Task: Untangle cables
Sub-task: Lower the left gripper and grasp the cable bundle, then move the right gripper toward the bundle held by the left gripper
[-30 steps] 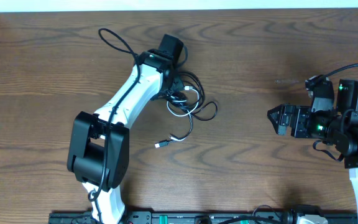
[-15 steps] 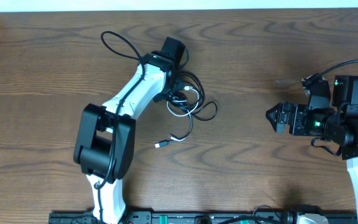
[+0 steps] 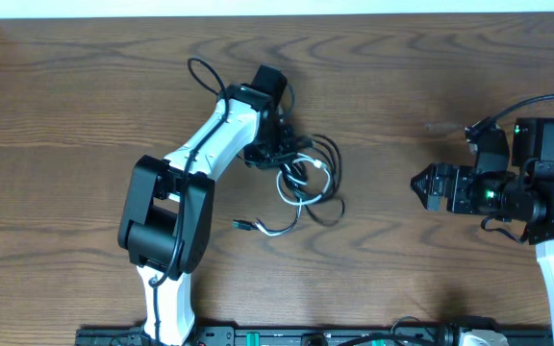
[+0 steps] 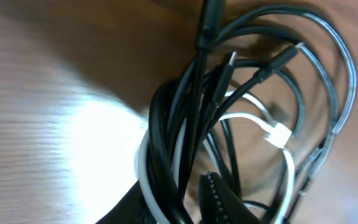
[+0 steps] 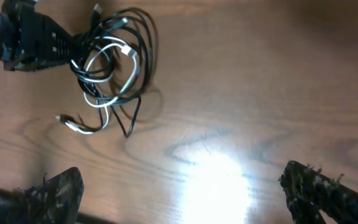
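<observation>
**Left claw clamped on a knot of cables, right claw wide apart**

Seen from above, a dark wood-grain bench (image 3: pixel 402 77) carries two robot arms. The left arm, white with black joints, reaches up and away from its base toward the middle of the bench. Its left claw (image 3: pixel 279 157) meets the left edge of a tangle of cables (image 3: pixel 308 181), which lies near the bench's centre. The tangle is several looping black cords with a white cable (image 3: pixel 301 173) threaded through them. One loose strand trails down and to the left, ending in a small plug end (image 3: pixel 243 225) flat on the wood.

In the left wrist view, a bunch of black strands and one white strand runs between the two fingers, which are closed in on the bunch. A white plug (image 4: pixel 277 134) sits among the loops beyond them.

The right claw (image 3: pixel 419 181) is at the right side of the bench, well apart from the tangle and pointing toward it. Its fingers stand wide apart with only bare wood between them.
</observation>
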Motion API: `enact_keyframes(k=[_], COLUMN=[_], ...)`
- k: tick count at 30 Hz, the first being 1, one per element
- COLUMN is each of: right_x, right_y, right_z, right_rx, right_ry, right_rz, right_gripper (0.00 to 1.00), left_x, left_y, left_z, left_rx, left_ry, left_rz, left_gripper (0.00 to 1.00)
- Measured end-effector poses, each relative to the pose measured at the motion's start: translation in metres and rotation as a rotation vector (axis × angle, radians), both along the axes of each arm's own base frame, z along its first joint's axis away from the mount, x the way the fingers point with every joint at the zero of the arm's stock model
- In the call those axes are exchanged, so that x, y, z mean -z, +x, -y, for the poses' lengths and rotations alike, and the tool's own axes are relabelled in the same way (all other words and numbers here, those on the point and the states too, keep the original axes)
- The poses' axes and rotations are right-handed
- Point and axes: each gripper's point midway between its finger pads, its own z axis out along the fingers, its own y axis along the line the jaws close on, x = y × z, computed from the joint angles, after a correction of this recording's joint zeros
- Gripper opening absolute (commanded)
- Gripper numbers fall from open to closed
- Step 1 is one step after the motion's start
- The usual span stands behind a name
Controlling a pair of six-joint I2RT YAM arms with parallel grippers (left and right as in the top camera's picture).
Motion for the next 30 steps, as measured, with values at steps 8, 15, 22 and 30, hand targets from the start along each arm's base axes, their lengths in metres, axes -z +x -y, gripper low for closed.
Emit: enact_keyframes(k=[8,15,22,30], right_x=[0.011,0.052,0.076,0.103], right_y=[-0.011,-0.018,-0.008,-0.012], right_z=[-0.001,-0.007,-0.029,-0.046], right_rx=[-0.011,-0.033,-0.049,-0.074], right_ry=[-0.001,0.036,0.182,0.301], right_rz=[-0.056,-0.117,-0.078,-0.073], right_gripper=[0.93,0.68,0.57,0.58], left_x=[-0.013,-0.027,-0.03,-0.032], left_y=[-0.02,-0.03,-0.042,-0.056], left_z=[0.035,0.054,0.07,0.086], left_rx=[0.154,0.264,0.351,0.315], left_ry=[-0.183,-0.326,-0.362,-0.365], left_rz=[-0.03,-0.026,-0.017,-0.073], left_gripper=[0.08,0.08,0.08,0.08])
